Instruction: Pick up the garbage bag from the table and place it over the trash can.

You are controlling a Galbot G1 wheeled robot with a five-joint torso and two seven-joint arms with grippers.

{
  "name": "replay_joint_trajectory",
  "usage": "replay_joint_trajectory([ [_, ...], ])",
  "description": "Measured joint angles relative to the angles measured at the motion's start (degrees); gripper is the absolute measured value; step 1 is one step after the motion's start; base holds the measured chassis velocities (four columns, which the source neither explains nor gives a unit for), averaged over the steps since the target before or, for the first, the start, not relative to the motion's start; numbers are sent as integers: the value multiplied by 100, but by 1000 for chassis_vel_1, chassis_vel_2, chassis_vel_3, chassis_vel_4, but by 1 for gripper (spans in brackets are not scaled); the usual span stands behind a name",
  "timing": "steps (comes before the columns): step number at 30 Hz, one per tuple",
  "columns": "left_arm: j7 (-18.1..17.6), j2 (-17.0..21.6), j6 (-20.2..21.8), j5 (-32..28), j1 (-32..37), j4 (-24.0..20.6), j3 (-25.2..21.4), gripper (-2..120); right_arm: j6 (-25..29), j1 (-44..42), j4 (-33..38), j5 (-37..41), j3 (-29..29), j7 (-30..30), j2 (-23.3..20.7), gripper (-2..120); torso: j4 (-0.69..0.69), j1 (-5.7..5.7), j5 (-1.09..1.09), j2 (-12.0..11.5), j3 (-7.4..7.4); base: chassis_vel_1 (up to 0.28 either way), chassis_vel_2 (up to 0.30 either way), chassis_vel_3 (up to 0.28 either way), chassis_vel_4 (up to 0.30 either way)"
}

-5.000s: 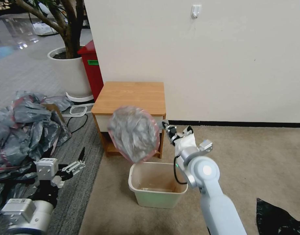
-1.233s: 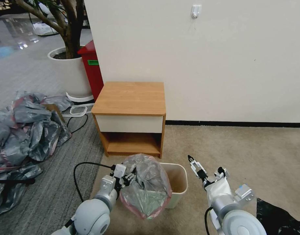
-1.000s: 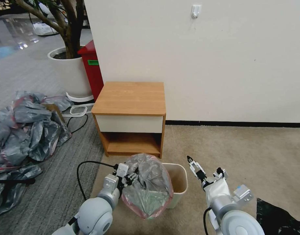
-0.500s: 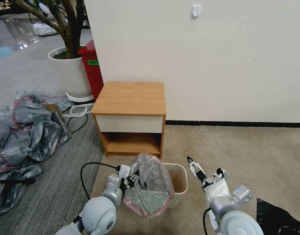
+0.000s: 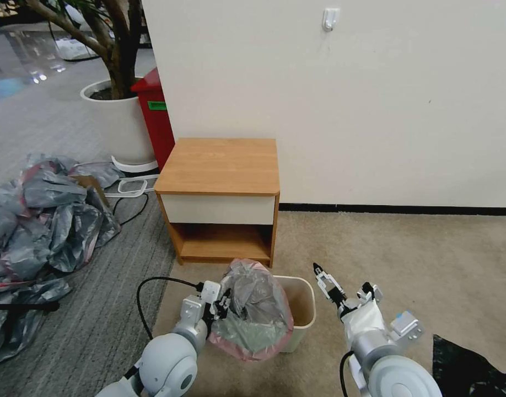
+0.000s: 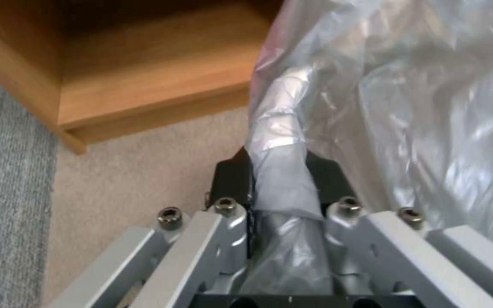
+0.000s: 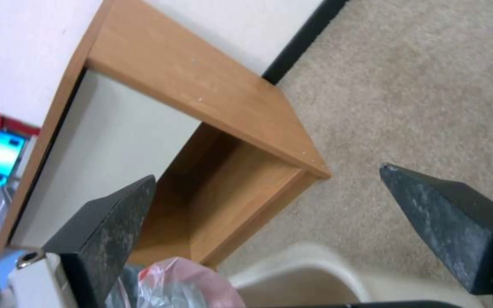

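Farthest left, a heap of grey bags [image 5: 38, 220] lay on the striped carpet, with a white plant pot [image 5: 118, 124] and a red bin [image 5: 154, 118] behind it. Next came the left gripper [image 5: 224, 304], its jaws closed on a twisted fold of the garbage bag [image 5: 253, 311], as the left wrist view showed with the plastic [image 6: 283, 184] pinched between the black pads. The bag hung puffed over the left half of the trash can [image 5: 302, 309], its pink rim drooping down the can's near wall. Behind stood the desk [image 5: 220, 165], its top bare. To the right, the right gripper [image 5: 318, 274] hovered just beside the can, jaws spread wide and holding nothing. A black bag [image 5: 473, 372] lay at far right.
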Motion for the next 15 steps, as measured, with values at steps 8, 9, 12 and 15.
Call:
replay_joint_trajectory([
  [8, 385, 84, -917, 240, 46, 30, -128, 9, -862, -65, 89, -1389, -225, -1196, -332, 100, 0, 0, 0, 0, 0, 0, 0, 0, 0],
  [9, 385, 84, -917, 240, 46, 30, -128, 9, -862, -65, 89, -1389, -225, -1196, -332, 100, 0, 0, 0, 0, 0, 0, 0, 0, 0],
  [12, 543, 113, -1192, 301, 73, 29, -172, 9, -1135, 23, 108, -1535, -374, -1465, -454, 100, 0, 0, 0, 0, 0, 0, 0, 0, 0],
  [15, 674, 140, -1357, 330, 106, -29, -213, 9, -1173, 129, 36, -1563, -511, -1487, -486, 100, 1, 0, 1, 0, 0, 0, 0, 0, 0],
])
